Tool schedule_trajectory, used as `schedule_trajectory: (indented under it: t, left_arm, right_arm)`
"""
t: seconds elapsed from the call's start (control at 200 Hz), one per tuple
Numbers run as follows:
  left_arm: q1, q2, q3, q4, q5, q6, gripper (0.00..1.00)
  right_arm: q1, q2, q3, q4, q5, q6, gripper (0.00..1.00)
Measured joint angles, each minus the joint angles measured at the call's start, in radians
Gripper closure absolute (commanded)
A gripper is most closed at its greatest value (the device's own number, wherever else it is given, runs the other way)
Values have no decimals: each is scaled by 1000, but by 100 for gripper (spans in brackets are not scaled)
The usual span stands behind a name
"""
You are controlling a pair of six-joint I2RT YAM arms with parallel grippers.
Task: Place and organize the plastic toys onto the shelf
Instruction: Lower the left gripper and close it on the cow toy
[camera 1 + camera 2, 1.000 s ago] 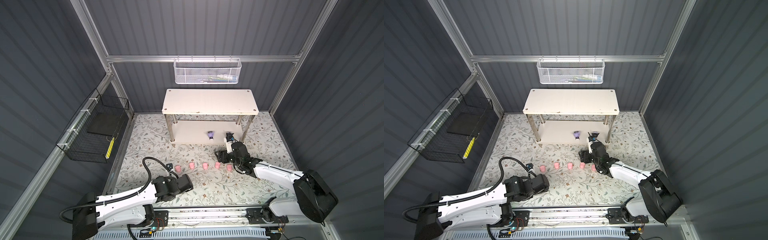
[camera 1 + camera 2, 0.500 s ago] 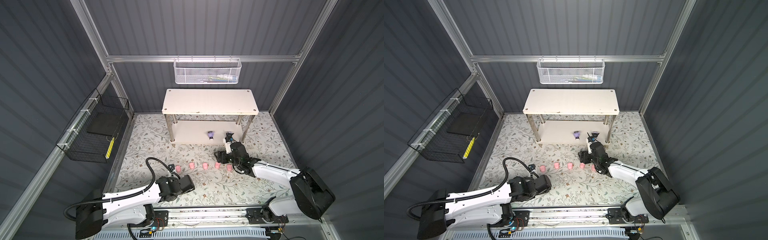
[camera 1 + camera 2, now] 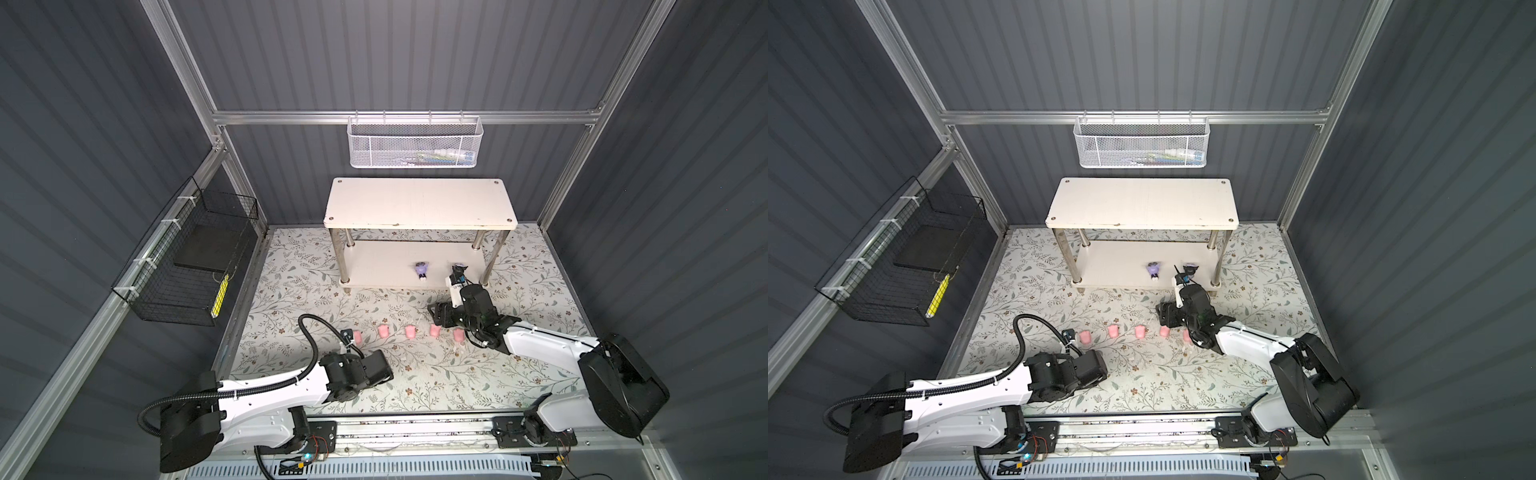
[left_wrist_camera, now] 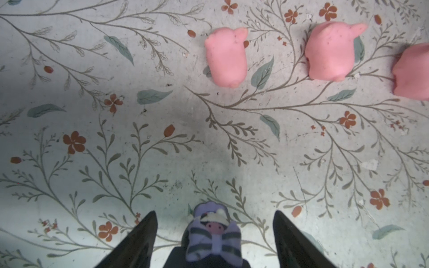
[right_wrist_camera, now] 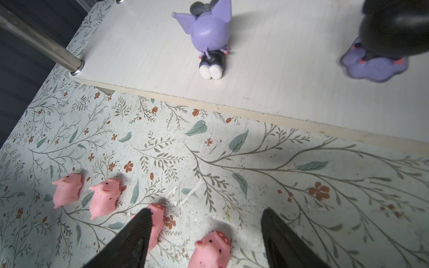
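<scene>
Low centre in both top views, the left gripper (image 4: 214, 212) hangs just over the mat (image 3: 291, 291). Its fingers (image 4: 139, 239) stand apart, with gaps either side of a purple toy (image 4: 213, 239) lying between them, long axis along the fingers; not gripped. The right gripper (image 5: 206, 210) is wide and empty, one pig (image 5: 212, 249) beneath it. The shelf (image 3: 386, 266), upper centre, carries two other purple toys (image 3: 422, 269) on its lower board; right arm nearer.

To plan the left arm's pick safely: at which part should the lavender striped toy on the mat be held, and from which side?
Probably across its striped middle, coming from above. The lavender striped toy sits centred between the open fingers of the left gripper, its widest part facing them, with bare mat on both sides.
</scene>
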Motion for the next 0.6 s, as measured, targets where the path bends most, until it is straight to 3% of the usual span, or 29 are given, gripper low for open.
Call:
schedule_trajectory:
  t: [0.415,0.6]
  left_arm:
    - [0,4,-11,19,0,0,30]
    - [0,10,-16,25,0,0,37]
  right_arm:
    - [0,0,0,0,0,4,24]
    - [0,2,0,0,0,4,24]
